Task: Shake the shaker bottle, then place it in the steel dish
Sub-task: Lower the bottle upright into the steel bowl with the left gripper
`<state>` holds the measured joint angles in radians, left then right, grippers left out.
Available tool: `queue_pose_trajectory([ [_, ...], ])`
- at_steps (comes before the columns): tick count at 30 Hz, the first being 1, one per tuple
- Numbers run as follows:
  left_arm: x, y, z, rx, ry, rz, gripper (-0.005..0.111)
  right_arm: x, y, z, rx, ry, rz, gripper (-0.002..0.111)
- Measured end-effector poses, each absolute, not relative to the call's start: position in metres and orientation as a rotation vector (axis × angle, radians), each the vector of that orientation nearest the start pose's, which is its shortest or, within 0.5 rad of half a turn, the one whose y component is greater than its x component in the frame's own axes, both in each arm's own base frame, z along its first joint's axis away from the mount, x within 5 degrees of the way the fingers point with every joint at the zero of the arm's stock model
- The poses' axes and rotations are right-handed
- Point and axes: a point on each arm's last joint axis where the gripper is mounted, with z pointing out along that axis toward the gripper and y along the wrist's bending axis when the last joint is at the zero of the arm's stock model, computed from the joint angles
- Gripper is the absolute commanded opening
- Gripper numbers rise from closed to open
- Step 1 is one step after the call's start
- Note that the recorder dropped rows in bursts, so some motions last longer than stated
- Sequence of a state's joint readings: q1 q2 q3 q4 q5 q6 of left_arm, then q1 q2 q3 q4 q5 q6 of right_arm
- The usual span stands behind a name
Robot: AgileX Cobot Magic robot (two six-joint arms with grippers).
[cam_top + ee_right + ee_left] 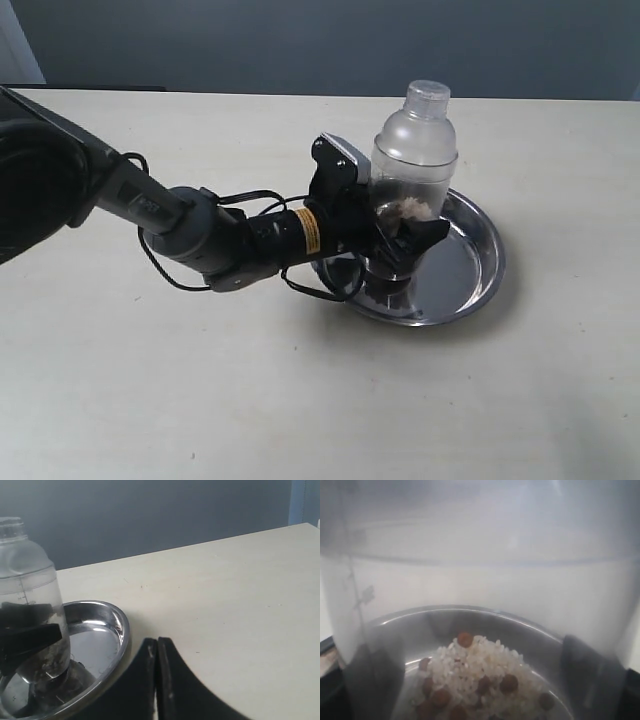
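Observation:
The shaker bottle [413,150] is upright over the near-left part of the steel dish [470,270], with white grains and brown beans heaped in its lower half. My left gripper [400,228] is shut on the bottle's lower body from the left. Whether the base touches the dish floor cannot be told. In the left wrist view the frosted bottle [480,555] fills the picture, with a dark finger [370,680] at each side. The right wrist view shows the bottle [30,580] in the dish [102,630] and my right gripper [157,652] shut and empty, just outside the rim.
The pale table [300,400] stretches around the dish. The left arm [190,225] and its looped cables reach in low from the left edge. A blue-grey wall [320,40] runs behind the table's far edge.

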<state>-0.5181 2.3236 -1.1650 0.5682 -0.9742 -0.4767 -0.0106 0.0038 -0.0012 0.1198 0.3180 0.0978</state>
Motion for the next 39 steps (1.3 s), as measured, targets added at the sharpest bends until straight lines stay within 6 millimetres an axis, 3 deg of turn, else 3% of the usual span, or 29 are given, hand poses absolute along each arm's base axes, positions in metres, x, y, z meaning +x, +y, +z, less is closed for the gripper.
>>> queue_pose_trajectory([
  [7, 0.359, -0.255, 0.077, 0.738, 1.714, -0.905, 0.001, 0.054, 0.003, 0.185, 0.174, 1.797, 0.177, -0.001],
  [11, 0.36, -0.256, 0.078, 0.725, 1.719, -0.92, 0.032, 0.054, 0.003, 0.185, 0.174, 1.797, 0.177, -0.001],
  [13, 0.36, -0.256, 0.079, 0.721, 1.713, -0.928, 0.038, 0.054, 0.003, 0.185, 0.174, 1.797, 0.177, -0.001],
  [23, 0.352, -0.26, 0.078, 0.855, 1.674, -0.956, 0.04, 0.054, 0.004, 0.185, 0.202, 1.794, 0.22, -0.001],
  [39, 0.349, -0.261, 0.077, 0.914, 1.653, -0.971, 0.069, 0.054, 0.004, 0.185, 0.205, 1.794, 0.224, -0.001],
])
